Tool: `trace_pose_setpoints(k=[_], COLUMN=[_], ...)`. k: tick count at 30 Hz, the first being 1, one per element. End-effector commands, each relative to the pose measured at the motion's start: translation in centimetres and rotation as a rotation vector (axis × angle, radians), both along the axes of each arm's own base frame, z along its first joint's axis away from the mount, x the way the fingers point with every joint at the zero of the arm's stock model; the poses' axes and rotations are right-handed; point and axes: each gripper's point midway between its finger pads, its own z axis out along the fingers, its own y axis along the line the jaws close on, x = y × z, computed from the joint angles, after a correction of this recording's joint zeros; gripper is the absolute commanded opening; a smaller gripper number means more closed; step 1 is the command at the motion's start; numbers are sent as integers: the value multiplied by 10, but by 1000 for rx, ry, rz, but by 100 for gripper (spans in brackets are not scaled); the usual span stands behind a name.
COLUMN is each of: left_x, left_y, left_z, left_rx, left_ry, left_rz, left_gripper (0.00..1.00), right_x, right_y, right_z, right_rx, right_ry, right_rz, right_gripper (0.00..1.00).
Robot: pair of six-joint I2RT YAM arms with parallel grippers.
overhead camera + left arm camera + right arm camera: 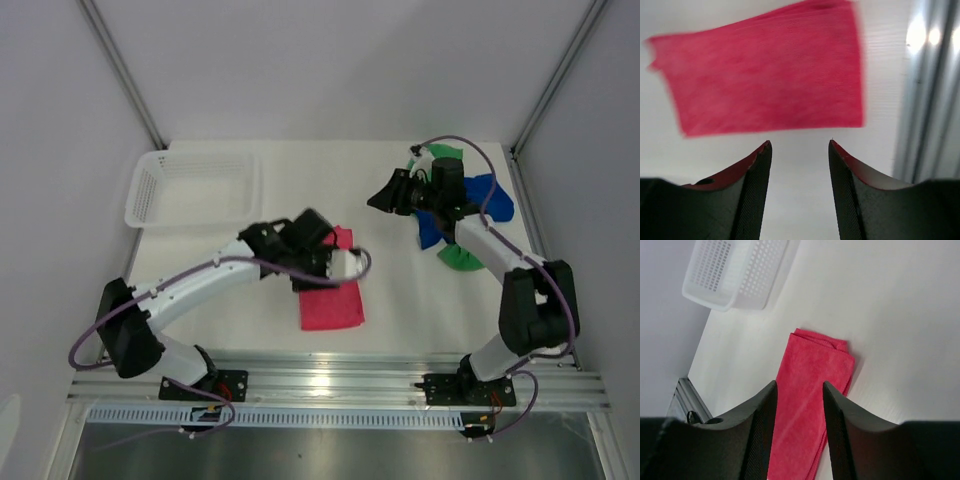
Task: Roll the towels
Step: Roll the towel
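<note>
White matte tabletop (410,300) between pale walls; a white plastic mesh basket (147,190) stands at far left. Pink-red towel (333,305): soft, fine-piled cloth folded flat into a rectangle; it lies at the table's centre with its long axis running near to far, slightly tilted. Left gripper (800,145) hangs near its middle; jaws apart, nothing between them. Blue towel (497,197) and green towel (462,260) lie crumpled together at far right, under the right arm; right gripper (799,385) jaws likewise parted and empty.
</note>
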Motion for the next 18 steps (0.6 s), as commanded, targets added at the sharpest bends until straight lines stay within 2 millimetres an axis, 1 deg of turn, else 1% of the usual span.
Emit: trace_pose_setpoints(k=[1, 2, 3, 4, 5, 6, 7, 8, 9, 10, 11, 12, 14, 15, 17, 18], left_x=[-47, -63, -68, -69, -74, -77, -78, -83, -89, -91, -90, -93, -96, -101, -100, -103], left_y=[-26, -23, -28, -38, -34, -30, -32, -28, -25, -25, -27, -25, -24, -19, -14, -5], left_z=[-36, -56, -60, -60, -74, -84, -87, -95, -101, -107, -108, -113, -124, -132, -143, -152], left_rx=[-4, 4, -17, -57, -47, -36, -41, -32, -26, -33, -40, -36, -17, 1, 37, 61], left_ry=[-70, -30, -27, -38, -26, -18, -23, -4, 16, 17, 6, 17, 53, 73, 71, 82], left_rz=[-283, -309, -321, -328, -328, -331, -331, -330, -329, -330, -327, -312, -297, -290, -273, -267], left_gripper=[53, 55, 56, 57, 58, 58, 58, 59, 59, 61, 61, 61, 62, 62, 61, 60], right_x=[-21, -36, -43, -48, -61, -68, -73, -82, -88, -92, -97, -101, -107, -112, -115, -117], right_y=[-12, -13, -14, -15, -18, -16, -17, -18, -16, -17, -18, -17, -19, -23, -26, -27], right_z=[2, 2, 1, -3, -11, -15, -20, -26, -29, -32, -38, -35, -41, -41, -42, -38], right_rx=[-48, -45, -51, -65, -82, -92, -98, -102, -105, -116, -124, -128, -141, -152, -162, -165], right_ry=[-60, -69, -73, -76, -68, -60, -47, -21, -14, -7, 1, -16, -12, -6, -8, -26], right_rz=[-51, -53, -57, -68, -69, -67, -71, -68, -59, -63, -62, -58, -63, -65, -70, -64], right_gripper=[45, 45, 46, 46, 46, 45, 46, 46, 46, 46, 46, 45, 46, 46, 46, 46])
